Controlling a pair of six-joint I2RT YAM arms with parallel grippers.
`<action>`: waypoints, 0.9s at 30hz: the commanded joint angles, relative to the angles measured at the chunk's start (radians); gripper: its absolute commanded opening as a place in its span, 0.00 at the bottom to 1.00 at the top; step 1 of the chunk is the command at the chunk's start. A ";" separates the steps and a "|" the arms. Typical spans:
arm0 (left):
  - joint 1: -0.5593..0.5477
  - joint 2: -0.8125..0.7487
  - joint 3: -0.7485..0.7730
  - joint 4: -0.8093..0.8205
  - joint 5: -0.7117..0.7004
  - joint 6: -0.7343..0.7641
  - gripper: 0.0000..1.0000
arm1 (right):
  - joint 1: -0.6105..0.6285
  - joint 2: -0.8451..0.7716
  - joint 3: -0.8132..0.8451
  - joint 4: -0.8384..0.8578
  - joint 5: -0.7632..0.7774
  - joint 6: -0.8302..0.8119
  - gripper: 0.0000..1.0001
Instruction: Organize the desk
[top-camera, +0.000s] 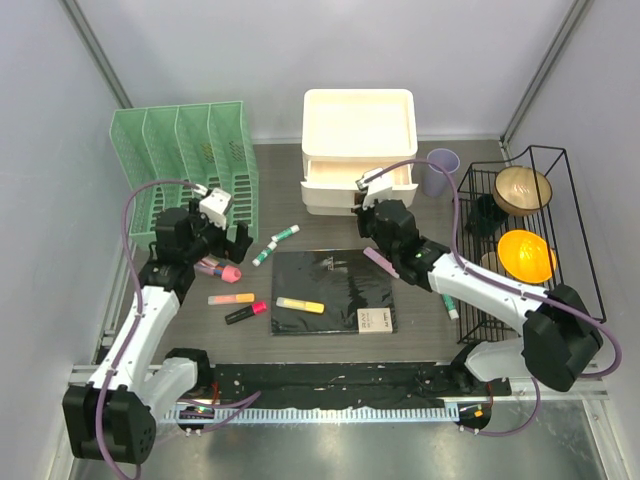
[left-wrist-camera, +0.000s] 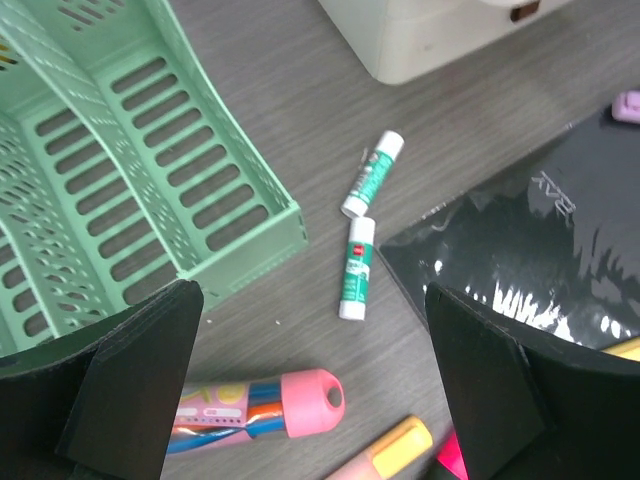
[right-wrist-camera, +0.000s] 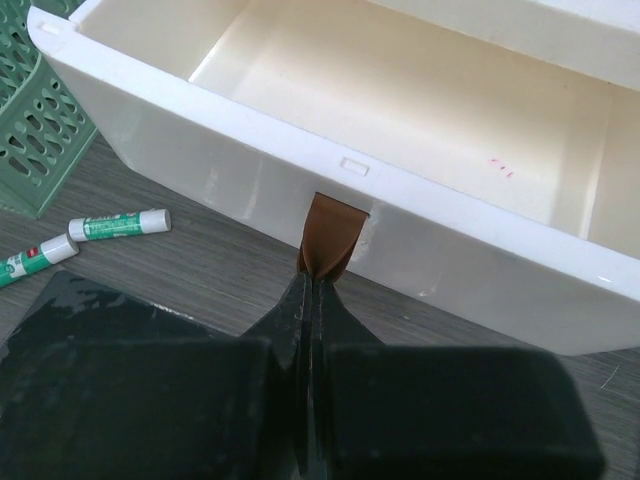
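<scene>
The desk (top-camera: 330, 225) is dark wood-grain. On it stands a white drawer unit (top-camera: 358, 150) with its upper drawer (right-wrist-camera: 400, 110) pulled partly out and empty. My right gripper (right-wrist-camera: 318, 285) is shut on the drawer's brown pull tab (right-wrist-camera: 330, 240). My left gripper (left-wrist-camera: 312, 300) is open and empty, hovering over a pink pen case (left-wrist-camera: 260, 405), beside the green file rack (left-wrist-camera: 120, 180). Two glue sticks (left-wrist-camera: 372, 173) (left-wrist-camera: 356, 267) lie just beyond it. A black notebook (top-camera: 335, 290) lies mid-desk with a yellow highlighter (top-camera: 300, 305) on it.
Orange (top-camera: 231, 298) and pink (top-camera: 245, 311) highlighters lie left of the notebook. A small pad (top-camera: 375, 320) sits on its near right corner. A purple cup (top-camera: 440, 170) stands right of the drawers. A black wire rack (top-camera: 575, 215) holds brown (top-camera: 522, 190) and orange (top-camera: 526, 255) bowls.
</scene>
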 joint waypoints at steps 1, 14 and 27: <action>-0.037 0.013 0.002 -0.041 0.002 0.057 1.00 | 0.017 -0.037 -0.015 -0.033 -0.029 0.008 0.01; -0.164 0.114 -0.024 -0.119 -0.120 0.158 1.00 | 0.017 -0.061 -0.014 -0.079 -0.066 -0.043 0.61; -0.181 0.358 0.018 -0.067 -0.191 0.233 0.87 | 0.017 -0.075 -0.034 -0.074 -0.089 -0.079 0.74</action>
